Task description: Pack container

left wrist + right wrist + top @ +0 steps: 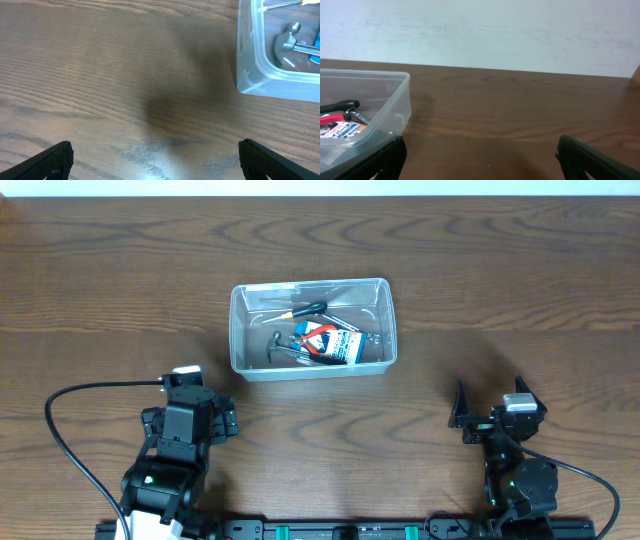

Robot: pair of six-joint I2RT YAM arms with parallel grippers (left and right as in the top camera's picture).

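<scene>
The clear plastic container (240, 345) stands on the wooden table at the middle. Inside lie a screwdriver (305, 309), a small hammer (283, 352), red-handled pliers (318, 337) and a blue and white packet (345, 348). Its corner shows in the left wrist view (250, 75) with the hammer head (287, 42), and in the right wrist view (395, 107). My left gripper (192, 395) is open and empty at the front left, short of the container. My right gripper (492, 410) is open and empty at the front right, apart from the container.
The dark wooden table (500, 280) runs to a pale wall at the back (495, 30). A black cable (60, 420) loops by the left arm. The arm bases stand at the front edge.
</scene>
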